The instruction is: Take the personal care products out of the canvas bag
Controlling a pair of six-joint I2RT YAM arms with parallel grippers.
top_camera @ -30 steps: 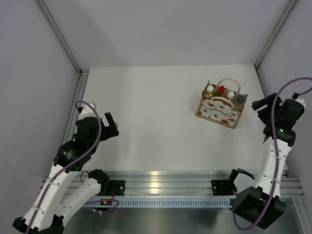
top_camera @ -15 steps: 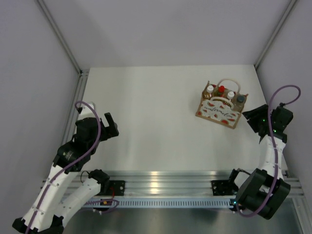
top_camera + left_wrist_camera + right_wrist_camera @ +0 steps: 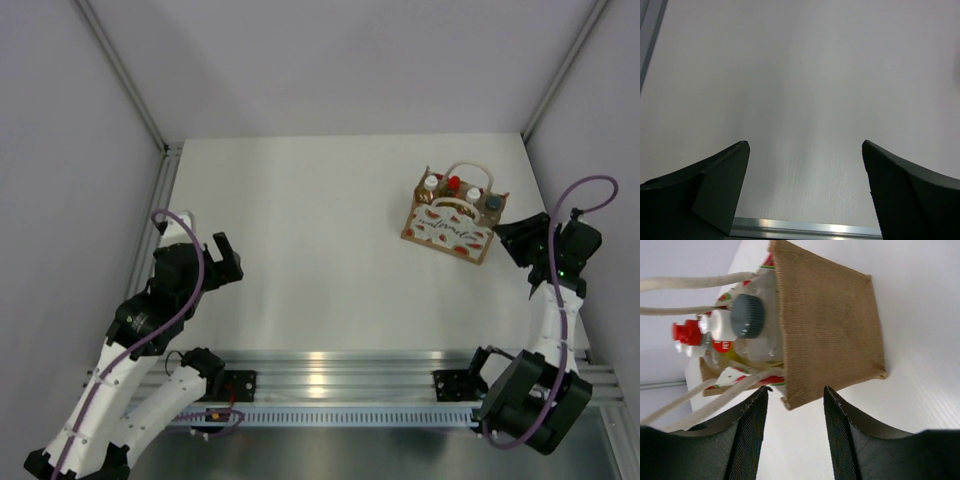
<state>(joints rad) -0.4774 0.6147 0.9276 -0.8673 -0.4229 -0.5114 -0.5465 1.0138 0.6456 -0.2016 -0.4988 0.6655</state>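
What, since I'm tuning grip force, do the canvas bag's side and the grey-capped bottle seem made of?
The canvas bag looks like coarse woven fabric, matte tan: a ribbed weave shows across its side panel. The bottle seems clear glossy plastic, see-through with highlights, though glass is possible. Its cap looks like matte dark grey plastic with a ridged edge.

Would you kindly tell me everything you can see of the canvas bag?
The canvas bag is a small tote of coarse tan-brown weave, with a white front panel printed in red and looped white handles. It stands upright and open on the table, far right, angled to the edges. Four bottles stand inside, caps showing above the rim. The right gripper, jaws apart, hovers at its brown end, not clearly touching.
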